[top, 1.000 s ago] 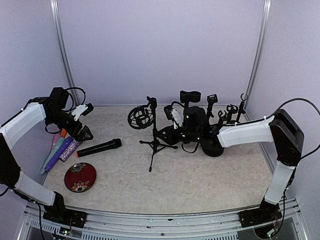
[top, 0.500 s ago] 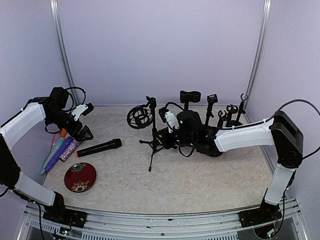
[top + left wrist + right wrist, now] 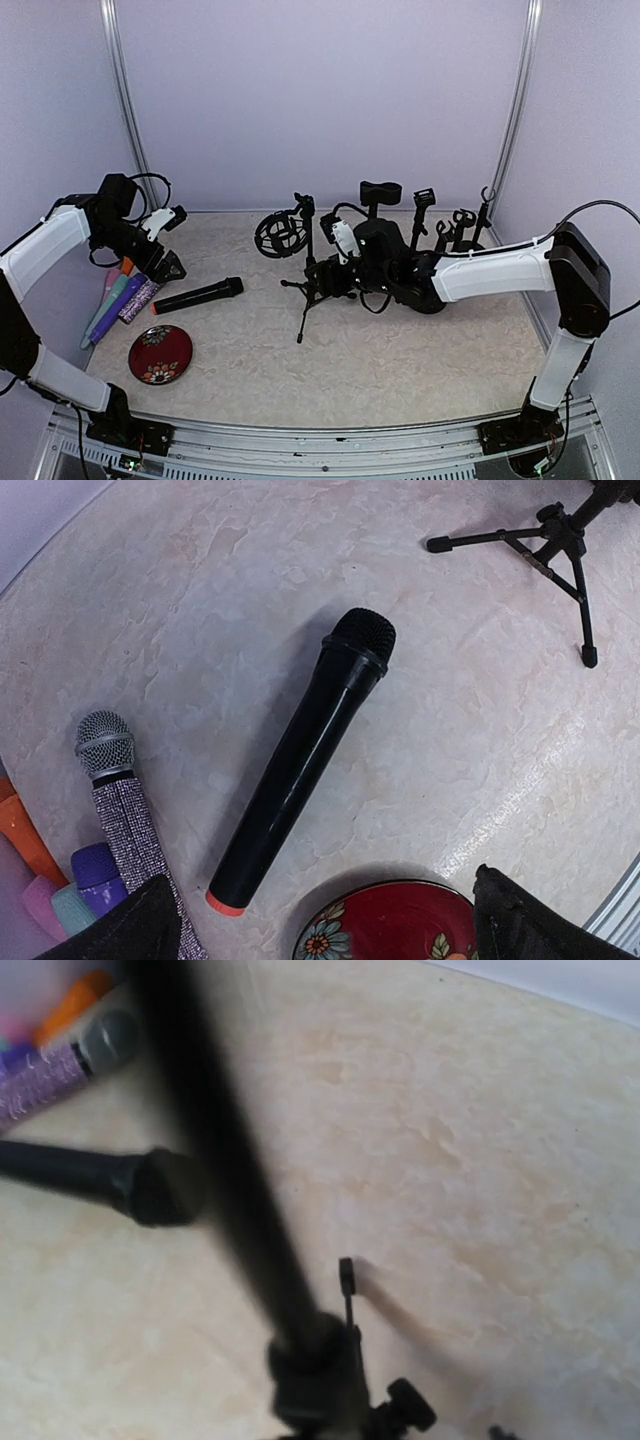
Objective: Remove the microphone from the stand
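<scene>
A black microphone (image 3: 198,296) with an orange-red end lies flat on the table, apart from the stand. In the left wrist view the microphone (image 3: 305,765) runs diagonally below my left gripper (image 3: 335,930). That gripper's two black fingertips (image 3: 150,920) stand far apart with nothing between them. The black tripod stand (image 3: 308,285) is upright mid-table with a ring mount (image 3: 280,235) at its top. My right gripper (image 3: 322,283) is right against the stand's pole just above the tripod hub. The blurred pole (image 3: 240,1190) crosses the right wrist view, where the fingers do not show.
A red flowered plate (image 3: 160,353) sits near the front left. Several coloured microphones (image 3: 125,290), one of them sparkly (image 3: 125,810), lie by the left wall. More black stands and clips (image 3: 445,235) crowd the back right behind my right arm.
My right arm has turned its gripper a little at the stand's pole. The left arm and the black microphone have not moved.
</scene>
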Controlling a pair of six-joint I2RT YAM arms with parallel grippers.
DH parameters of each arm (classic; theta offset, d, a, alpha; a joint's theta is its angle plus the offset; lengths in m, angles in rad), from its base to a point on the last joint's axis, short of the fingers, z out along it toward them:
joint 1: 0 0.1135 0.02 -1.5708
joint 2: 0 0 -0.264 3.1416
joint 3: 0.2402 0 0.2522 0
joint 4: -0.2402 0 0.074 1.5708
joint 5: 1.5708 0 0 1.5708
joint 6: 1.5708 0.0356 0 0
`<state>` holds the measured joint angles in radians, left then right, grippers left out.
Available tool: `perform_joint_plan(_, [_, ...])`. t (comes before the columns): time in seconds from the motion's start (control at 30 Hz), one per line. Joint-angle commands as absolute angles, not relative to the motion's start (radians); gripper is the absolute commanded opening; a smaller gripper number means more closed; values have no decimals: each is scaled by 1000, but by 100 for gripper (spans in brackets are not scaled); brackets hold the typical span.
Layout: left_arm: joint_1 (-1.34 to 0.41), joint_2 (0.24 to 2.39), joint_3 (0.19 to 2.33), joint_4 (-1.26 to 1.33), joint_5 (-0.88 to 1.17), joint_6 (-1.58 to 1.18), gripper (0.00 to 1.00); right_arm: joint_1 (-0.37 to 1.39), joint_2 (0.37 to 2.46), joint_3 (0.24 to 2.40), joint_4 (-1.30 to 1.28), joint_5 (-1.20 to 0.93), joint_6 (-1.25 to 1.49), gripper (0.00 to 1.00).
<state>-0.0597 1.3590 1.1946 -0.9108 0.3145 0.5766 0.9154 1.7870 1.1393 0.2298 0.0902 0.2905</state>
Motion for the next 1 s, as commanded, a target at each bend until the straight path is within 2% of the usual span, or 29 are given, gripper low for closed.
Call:
perform_joint_plan(0.0, [-66, 1331, 1198, -919, 311, 591, 99, 842, 1711, 1104, 288, -92, 489, 71])
perform_joint_plan(0.33, [-65, 1330, 1197, -931, 324, 595, 99, 791, 1810, 1158, 267, -263, 639, 63])
perform_joint_plan(0.57, [-64, 1318, 1191, -913, 306, 590, 99, 788, 1857, 1189, 273, -285, 669, 50])
perform_joint_plan(0.9, [-59, 1308, 1182, -900, 279, 593, 99, 787, 1873, 1197, 271, -289, 668, 21])
perform_joint_plan(0.97, [-57, 1306, 1183, -899, 280, 594, 99, 787, 1870, 1187, 268, -285, 666, 18])
